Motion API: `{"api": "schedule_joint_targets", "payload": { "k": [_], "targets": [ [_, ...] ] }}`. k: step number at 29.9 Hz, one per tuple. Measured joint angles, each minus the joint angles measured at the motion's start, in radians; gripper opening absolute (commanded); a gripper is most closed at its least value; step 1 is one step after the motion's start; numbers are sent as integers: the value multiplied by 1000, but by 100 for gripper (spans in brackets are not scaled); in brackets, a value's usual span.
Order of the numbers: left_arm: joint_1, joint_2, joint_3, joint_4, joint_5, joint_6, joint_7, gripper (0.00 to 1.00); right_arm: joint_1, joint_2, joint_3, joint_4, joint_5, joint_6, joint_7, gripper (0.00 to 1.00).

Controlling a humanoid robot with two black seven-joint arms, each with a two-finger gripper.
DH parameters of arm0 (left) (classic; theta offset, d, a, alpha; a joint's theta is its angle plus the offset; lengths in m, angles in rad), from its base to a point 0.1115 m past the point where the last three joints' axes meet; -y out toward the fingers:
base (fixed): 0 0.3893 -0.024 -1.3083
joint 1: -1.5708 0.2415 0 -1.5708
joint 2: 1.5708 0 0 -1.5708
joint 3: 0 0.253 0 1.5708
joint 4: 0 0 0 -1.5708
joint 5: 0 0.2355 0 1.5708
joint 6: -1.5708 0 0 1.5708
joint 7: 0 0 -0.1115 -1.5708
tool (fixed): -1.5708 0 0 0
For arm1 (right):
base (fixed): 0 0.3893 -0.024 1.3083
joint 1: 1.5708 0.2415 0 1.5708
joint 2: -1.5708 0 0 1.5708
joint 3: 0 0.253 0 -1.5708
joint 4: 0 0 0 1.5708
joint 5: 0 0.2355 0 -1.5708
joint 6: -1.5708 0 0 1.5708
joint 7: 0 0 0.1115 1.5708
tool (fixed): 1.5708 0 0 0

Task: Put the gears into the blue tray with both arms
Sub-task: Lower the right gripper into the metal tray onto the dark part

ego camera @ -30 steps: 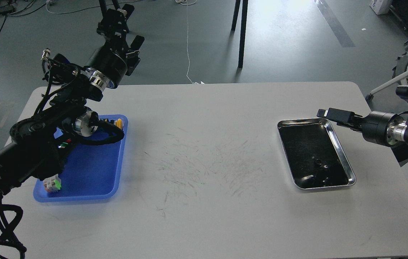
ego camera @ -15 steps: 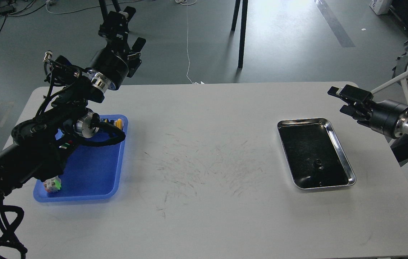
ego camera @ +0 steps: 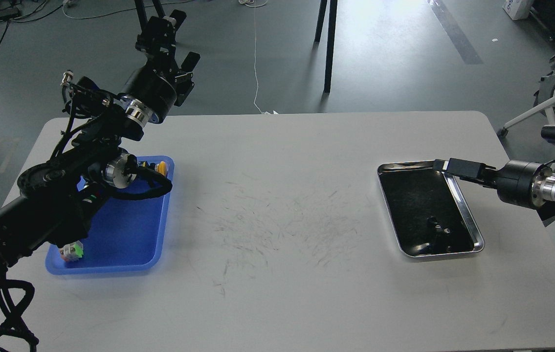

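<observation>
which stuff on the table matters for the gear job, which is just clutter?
Job:
blue tray
left gripper
right gripper

Clutter:
green-and-white block in blue tray
yellow piece at its far corner

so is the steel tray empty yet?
It looks empty. A few small dark spots show near the front of the steel tray; they look like reflections, but detail is too small to confirm.

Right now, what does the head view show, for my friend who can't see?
The right gripper hangs over a steel tray that looks empty. The left gripper is raised beyond the blue tray.
</observation>
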Motion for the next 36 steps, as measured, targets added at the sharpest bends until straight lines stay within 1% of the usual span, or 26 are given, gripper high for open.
{"api": "schedule_joint_targets", "payload": {
  "k": [8, 15, 18, 24, 29, 36],
  "targets": [
    [21, -7, -1, -4, 7, 0, 0, 98, -5, 0, -34, -4, -85, 1, -1, 98],
    [26, -16, -2, -6, 8, 1, 0, 98, -2, 7, -59, -2, -229, -4, 3, 95],
    [26, -17, -2, -6, 8, 1, 0, 98, 3, 10, -59, -5, -257, -4, 3, 93],
    [32, -17, -3, -6, 9, 1, 0, 98, 4, 38, -63, -14, -297, -5, 2, 84],
    [32, -18, -3, -6, 8, 1, 0, 98, 4, 63, -65, -32, -357, -4, 0, 85],
    [32, -18, -5, -6, 8, 1, 0, 98, 4, 92, -76, -39, -379, 1, -6, 84]
  ]
}}
